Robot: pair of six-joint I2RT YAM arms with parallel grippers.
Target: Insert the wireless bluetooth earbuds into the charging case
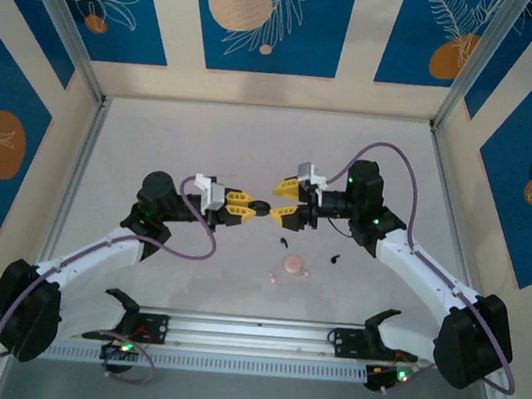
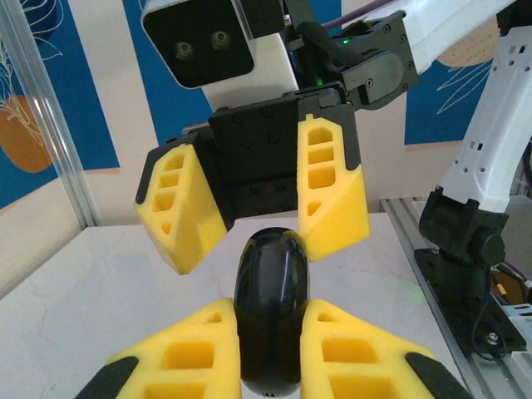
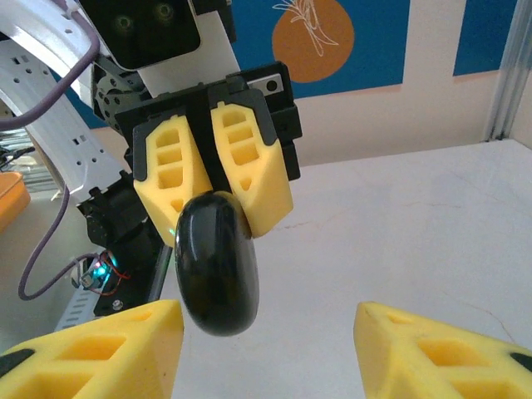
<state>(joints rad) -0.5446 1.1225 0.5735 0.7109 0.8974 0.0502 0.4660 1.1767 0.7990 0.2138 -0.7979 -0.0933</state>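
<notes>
The left pincer [image 1: 249, 209] was clamped shut on a glossy black, rounded charging case [image 1: 260, 207], holding it on edge above the pale marble-look counter [image 1: 205, 146]. In the left wrist view the case [image 2: 270, 291] stood upright between the two yellow foam fingers [image 2: 179, 362], pinched by its flat sides.

The right pincer [image 1: 283, 203] faced it from the other side, jaws spread fairly wide and gripping nothing. From the right wrist view the case [image 3: 216, 262] hung in the gap ahead of that arm's own yellow fingers [image 3: 91, 349], with clear space only on its right side. Whether those fingertips touched the case could not be told.

The earbuds lay on the counter below and slightly nearer the arm bases, well apart from the held case. A small black bud with a short stem [image 1: 334, 259] sat to the right, and another tiny dark piece [image 1: 284, 242] lay just under the pincers. Two tiny pale pink buds [image 1: 273, 277] [image 1: 304, 274] rested close beside a round pale pink case [image 1: 292, 263].
</notes>
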